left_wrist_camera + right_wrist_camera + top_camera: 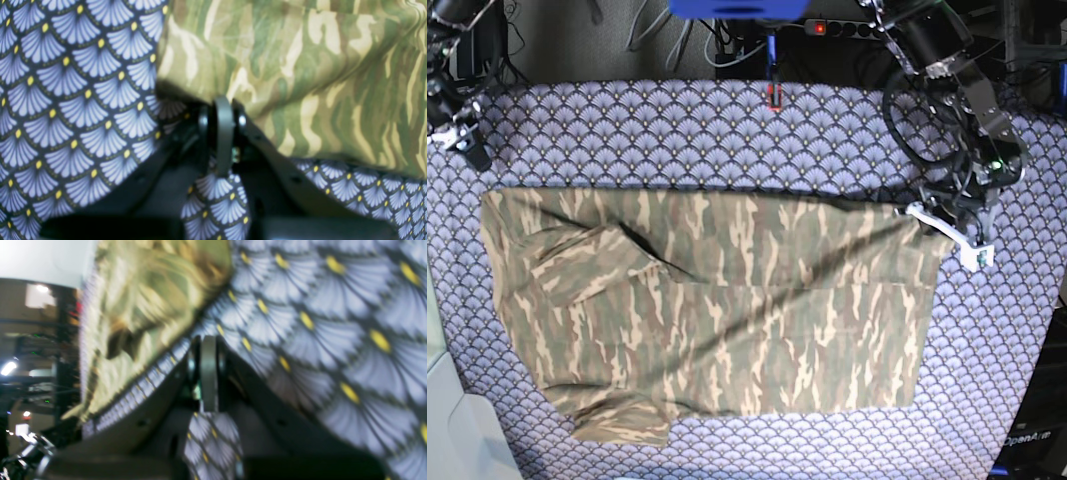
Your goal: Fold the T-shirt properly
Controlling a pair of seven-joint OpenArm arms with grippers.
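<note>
The camouflage T-shirt [717, 310] lies spread on the table in the base view, with one sleeve folded in at the left. Its upper right corner is pulled up toward my left gripper [924, 212]. In the left wrist view that gripper [223, 103] has its jaws together at the T-shirt [300, 66] hem, and the fabric drapes away from the fingertips. My right gripper [475, 155] sits at the far left, off the shirt, over bare cloth. The right wrist view shows it [207, 340] shut with nothing in it, the T-shirt [146, 306] lying beyond it.
A purple scallop-patterned cloth [727, 130] covers the whole table. A small red object [774, 96] stands at the back edge, with a power strip [842, 27] and cables behind it. A white surface [447, 420] borders the table at the front left.
</note>
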